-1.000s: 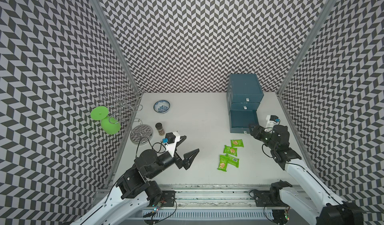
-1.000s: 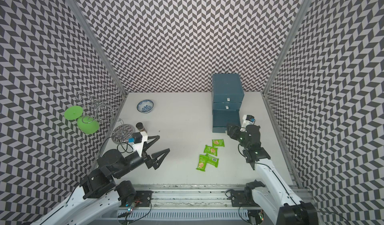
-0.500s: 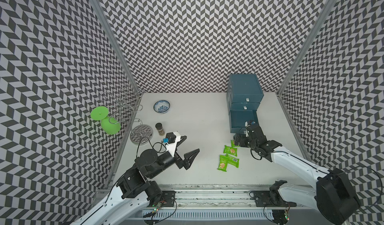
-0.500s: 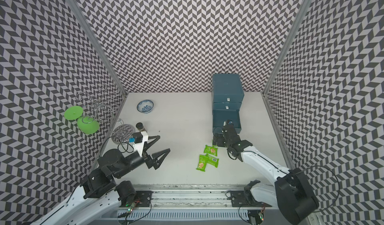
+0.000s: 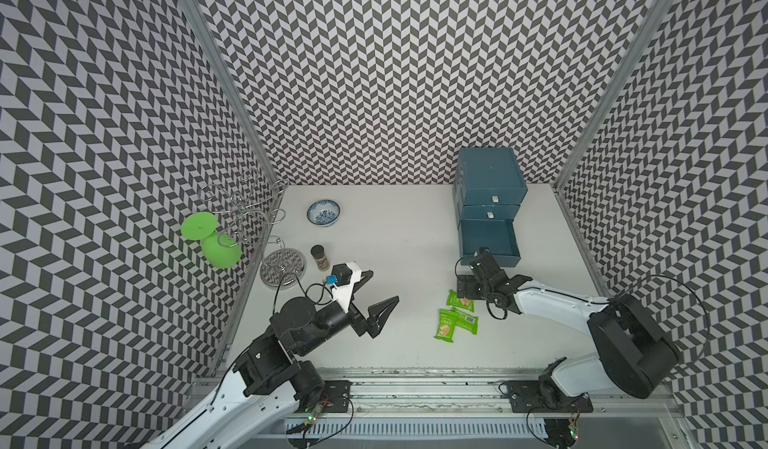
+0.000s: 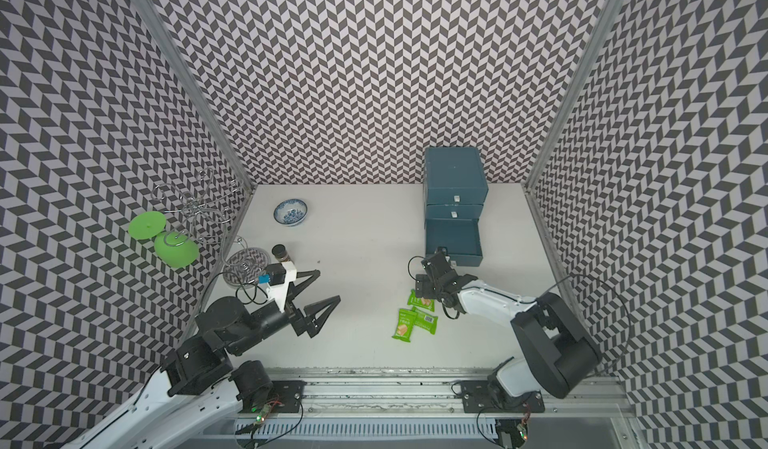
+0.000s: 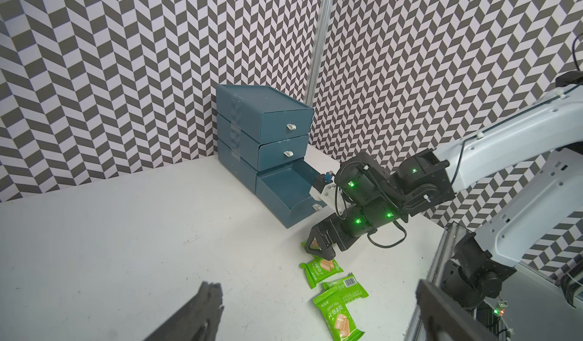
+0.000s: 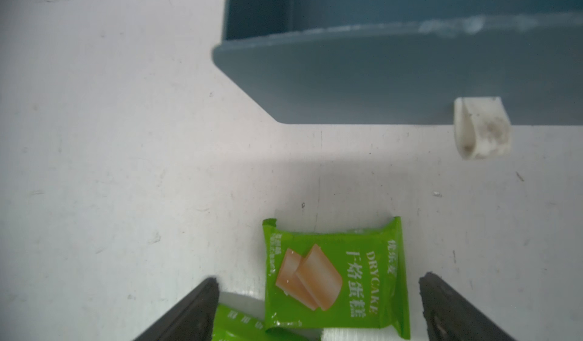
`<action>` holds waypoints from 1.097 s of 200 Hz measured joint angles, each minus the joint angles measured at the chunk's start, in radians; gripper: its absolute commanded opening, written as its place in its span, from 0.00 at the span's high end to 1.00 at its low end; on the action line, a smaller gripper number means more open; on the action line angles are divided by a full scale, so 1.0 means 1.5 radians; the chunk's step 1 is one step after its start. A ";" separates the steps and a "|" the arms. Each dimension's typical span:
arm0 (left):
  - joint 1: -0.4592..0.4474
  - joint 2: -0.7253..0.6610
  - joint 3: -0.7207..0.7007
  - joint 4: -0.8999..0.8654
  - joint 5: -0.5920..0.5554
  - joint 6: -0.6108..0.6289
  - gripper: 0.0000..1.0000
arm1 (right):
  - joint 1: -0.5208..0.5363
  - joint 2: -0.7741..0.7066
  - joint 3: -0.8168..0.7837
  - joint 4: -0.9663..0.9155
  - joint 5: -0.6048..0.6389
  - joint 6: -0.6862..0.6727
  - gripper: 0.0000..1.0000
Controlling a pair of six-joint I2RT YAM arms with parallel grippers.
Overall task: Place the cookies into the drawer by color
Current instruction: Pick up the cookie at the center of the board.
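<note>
Several bright green cookies (image 5: 447, 325) lie together on the white table in front of the drawer (image 5: 494, 259). It is the lowest one of a blue chest, pulled open, with a bare floor. My right gripper (image 5: 466, 290) hangs open just over the packet nearest the drawer. In the right wrist view that cookie (image 8: 336, 276) lies flat between the spread fingers, untouched, and another green cookie (image 8: 239, 326) lies partly under one finger. My left gripper (image 5: 384, 287) is open and empty, raised over the table left of the pile. The left wrist view shows the cookies (image 7: 321, 268) and the right gripper (image 7: 317, 248).
A blue-patterned bowl (image 5: 323, 212) sits at the back left. A brown spice jar (image 5: 320, 256) stands near a wire rack's base (image 5: 282, 266), and a green glass (image 5: 220, 247) hangs from the rack. The chest's two upper drawers (image 5: 492, 193) are closed.
My right arm swung left from beside the drawer to a spot over the green cookies, and its jaws spread wide. The left arm has not moved.
</note>
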 measured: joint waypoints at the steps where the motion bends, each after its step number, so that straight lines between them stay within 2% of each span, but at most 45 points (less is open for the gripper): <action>1: 0.000 0.000 0.000 0.000 0.000 0.000 0.00 | 0.000 0.002 0.000 0.000 0.000 0.001 0.00; 39: 0.000 0.000 0.000 0.000 0.000 0.000 0.01 | 0.003 0.025 0.001 0.008 0.022 0.005 0.05; 96: 0.000 0.000 0.000 0.000 0.000 0.000 0.00 | 0.005 0.028 0.001 0.012 0.034 0.004 0.26; 148: 0.000 0.000 0.000 0.000 0.000 0.000 0.00 | 0.012 0.030 0.000 0.013 0.050 0.004 0.33; 219: 0.000 0.000 0.000 0.000 0.000 0.000 0.01 | 0.017 0.002 0.000 0.008 0.061 0.004 0.36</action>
